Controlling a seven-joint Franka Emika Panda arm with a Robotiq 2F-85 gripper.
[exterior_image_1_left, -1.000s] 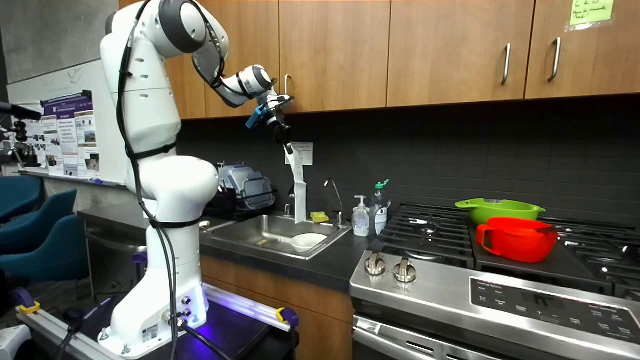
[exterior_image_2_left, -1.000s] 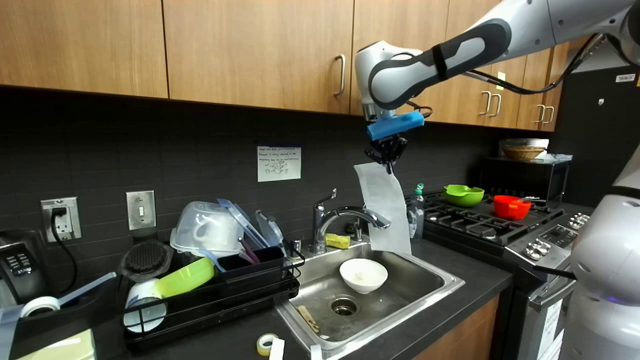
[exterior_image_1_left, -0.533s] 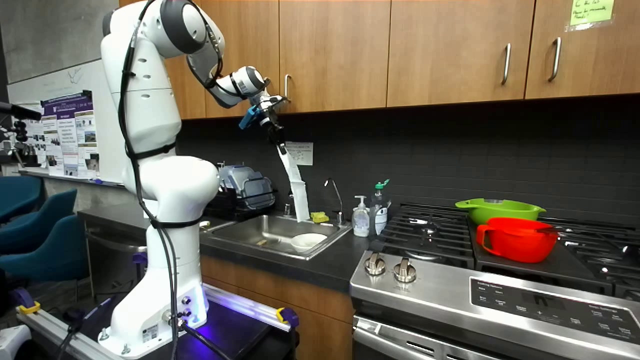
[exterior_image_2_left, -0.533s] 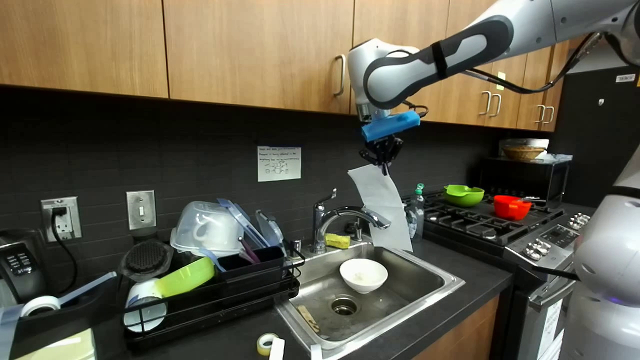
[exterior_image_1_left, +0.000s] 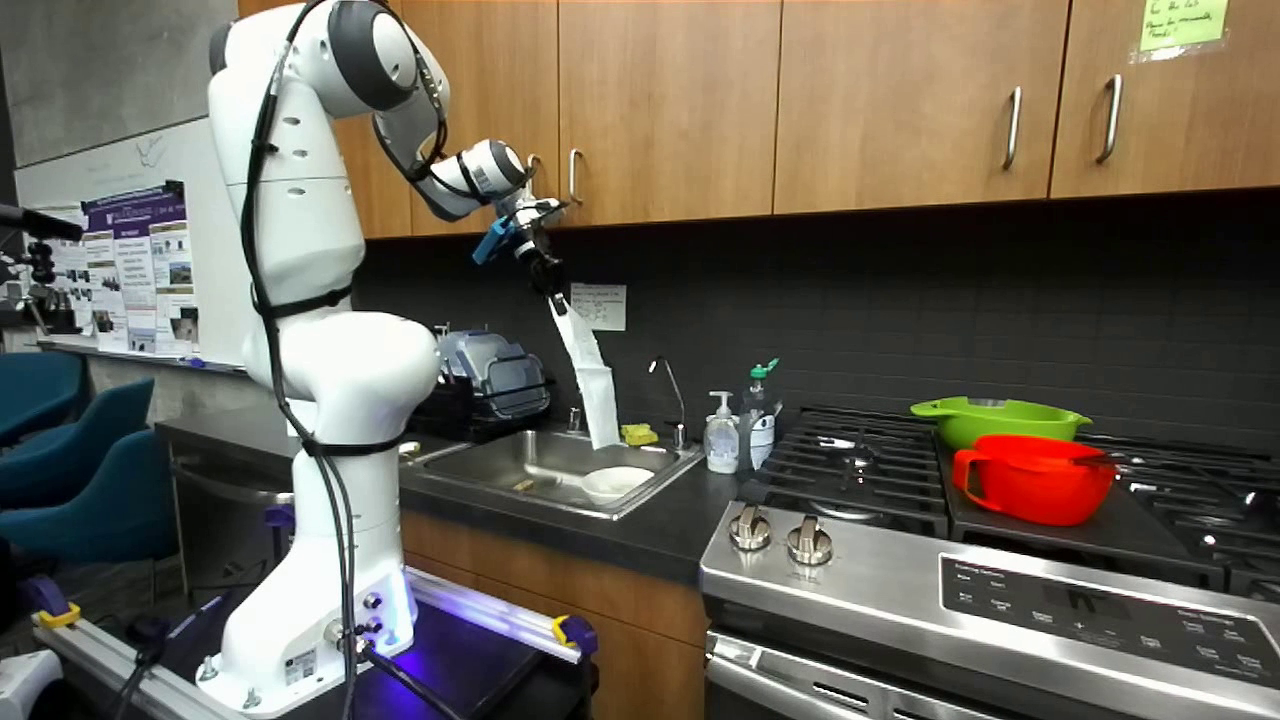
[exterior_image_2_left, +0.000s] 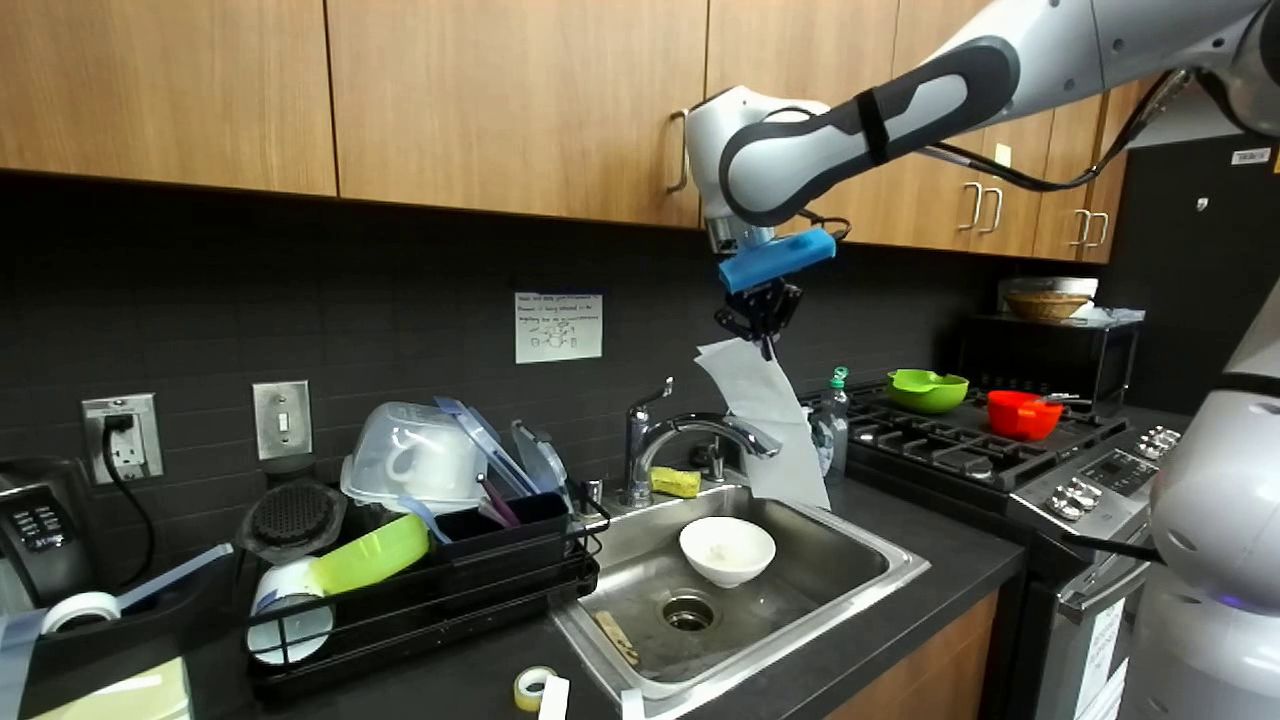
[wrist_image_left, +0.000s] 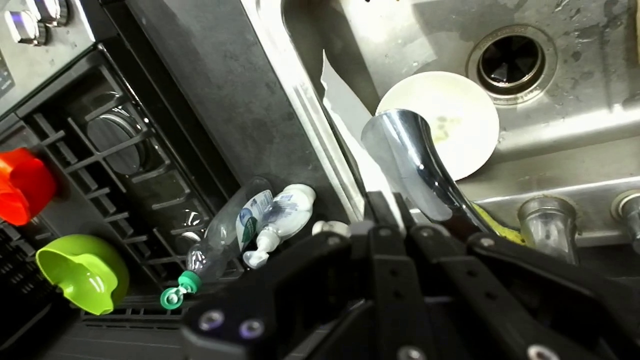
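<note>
A long white sheet, like a paper towel (exterior_image_2_left: 765, 415), hangs from my gripper (exterior_image_2_left: 767, 350), whose fingers are shut on its upper end. In the wrist view the sheet (wrist_image_left: 356, 137) runs out from between the fingertips, passing close beside the chrome faucet (wrist_image_left: 417, 160); whether they touch I cannot tell. The sheet (exterior_image_1_left: 588, 375) slants downward in both exterior views, its lower end near the back of the steel sink (exterior_image_2_left: 745, 622). A white bowl (exterior_image_2_left: 727, 552) sits in the basin. The sheet's gripped edge is partly hidden by the fingers.
Wooden cabinets (exterior_image_2_left: 520, 100) hang above the counter, close to the arm. A loaded dish rack (exterior_image_2_left: 420, 612) stands beside the sink. A yellow sponge (exterior_image_2_left: 675, 482) lies behind the basin. Soap bottles (exterior_image_1_left: 721, 442) separate the sink from the stove (exterior_image_1_left: 850, 480), which carries a green bowl (exterior_image_1_left: 1000, 425) and a red one (exterior_image_1_left: 1040, 482).
My gripper has shifted a little to the left in both exterior views, carrying the sheet, which hangs at more of a slant. The wrist has dipped slightly. The bowl has stayed put.
</note>
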